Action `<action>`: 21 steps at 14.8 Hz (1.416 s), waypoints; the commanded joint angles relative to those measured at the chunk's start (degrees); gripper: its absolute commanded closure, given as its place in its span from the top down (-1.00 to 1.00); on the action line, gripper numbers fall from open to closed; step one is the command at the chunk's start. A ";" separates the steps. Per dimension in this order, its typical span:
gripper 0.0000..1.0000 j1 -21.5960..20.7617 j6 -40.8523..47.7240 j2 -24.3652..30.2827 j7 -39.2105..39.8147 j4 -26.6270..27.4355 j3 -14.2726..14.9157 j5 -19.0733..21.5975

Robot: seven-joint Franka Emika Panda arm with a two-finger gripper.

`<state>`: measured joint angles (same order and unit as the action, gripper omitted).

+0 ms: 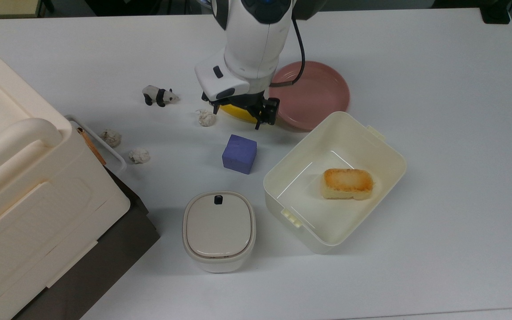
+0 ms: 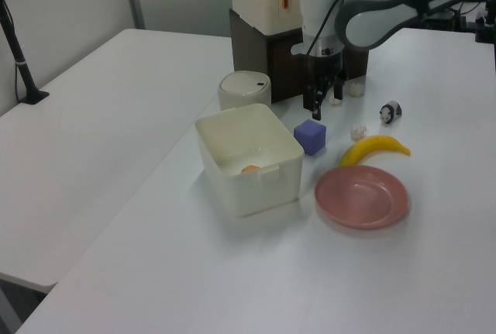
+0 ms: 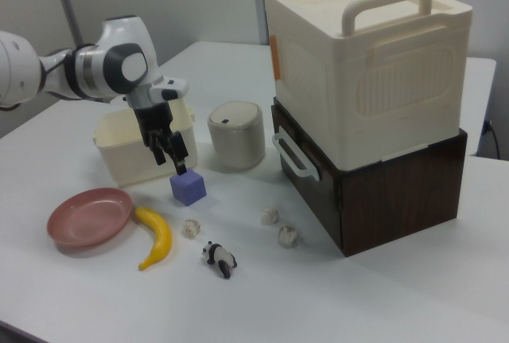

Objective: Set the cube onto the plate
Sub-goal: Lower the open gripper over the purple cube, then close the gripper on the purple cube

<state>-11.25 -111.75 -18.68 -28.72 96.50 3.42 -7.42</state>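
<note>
1. The table (image 1: 438, 111) is white and fills most of the top view.
2. A cream box (image 3: 370, 56) with two handles sits on a dark brown crate (image 3: 398, 192) at the right view's right; in the top view they take up the lower left.
3. The arm (image 1: 256, 40) reaches down from the top view's upper middle, its white wrist covering part of the banana.
4. A cream tub (image 1: 385, 160) lies right of centre in the top view, with a toasted bread piece (image 1: 348, 183) inside.
5. The plate (image 1: 322, 93) is pink and bare, upper right of centre in the top view, touching or just beside the tub's far rim.
6. A lidded bin (image 1: 219, 231) stands at the top view's lower middle.
7. The banana (image 2: 376, 148) lies just beside the plate.
8. The cube (image 1: 239, 154) rests on the table at the top view's centre, between the banana and the bin, apart from the plate.
9. The gripper (image 3: 172, 150) hangs just above the cube, fingers spread apart and holding nothing.
10. A panda figure (image 1: 160, 95) stands in the top view's upper left.
11. Three paper balls (image 1: 138, 155) are scattered near it.
</note>
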 commanded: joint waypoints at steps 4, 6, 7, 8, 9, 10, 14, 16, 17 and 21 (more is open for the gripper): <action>1.00 0.79 -4.79 -3.90 -8.36 0.26 0.36 -1.90; 1.00 1.49 -5.06 -4.78 -8.63 0.27 0.36 -2.25; 1.00 1.49 -5.06 -4.96 -8.63 0.26 0.36 -2.51; 1.00 1.49 -5.15 -5.22 -8.63 0.26 0.36 -2.95; 1.00 1.40 -5.15 -5.57 -8.63 0.18 0.36 -3.22; 1.00 1.40 -5.15 -5.84 -8.63 0.09 0.28 -3.39; 1.00 1.40 -4.97 -5.58 -8.72 -2.37 0.10 -3.04; 1.00 1.40 -4.97 -5.75 -8.80 -2.37 0.01 -2.69; 1.00 1.23 -5.06 -6.19 -8.89 -2.37 0.01 -2.69; 1.00 0.96 -5.58 -9.35 -11.70 -3.07 -2.27 -3.92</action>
<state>-9.73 -115.83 -25.20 -37.32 94.48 2.58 -9.35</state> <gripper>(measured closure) 0.000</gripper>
